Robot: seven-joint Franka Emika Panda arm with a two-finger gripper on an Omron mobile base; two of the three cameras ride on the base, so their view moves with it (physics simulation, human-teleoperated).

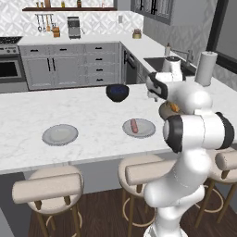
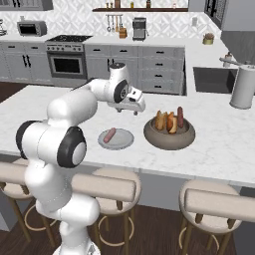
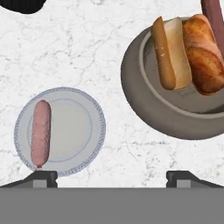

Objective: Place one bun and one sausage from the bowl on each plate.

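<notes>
Two light-grey plates lie on the marble island. The plate [image 1: 60, 134] on the left is bare. The other plate [image 2: 115, 138] [image 3: 60, 131] carries one reddish sausage [image 3: 40, 133] [image 1: 134, 125]. The grey-brown bowl [image 2: 169, 134] [image 3: 144, 94] stands just right of it and holds golden buns [image 3: 173, 50] [image 2: 160, 121] and a dark sausage [image 2: 180, 116] [image 3: 214, 17]. My gripper [image 2: 135, 110] [image 3: 112, 177] hovers open and empty above the counter, between that plate and the bowl. In the left base view my arm hides most of the bowl [image 1: 167, 111].
A small glossy dark bowl [image 1: 117, 92] sits further back on the island. A paper towel roll [image 2: 242, 85] and a sink [image 2: 211, 79] are at the right. Padded stools [image 2: 102, 187] line the near edge of the island.
</notes>
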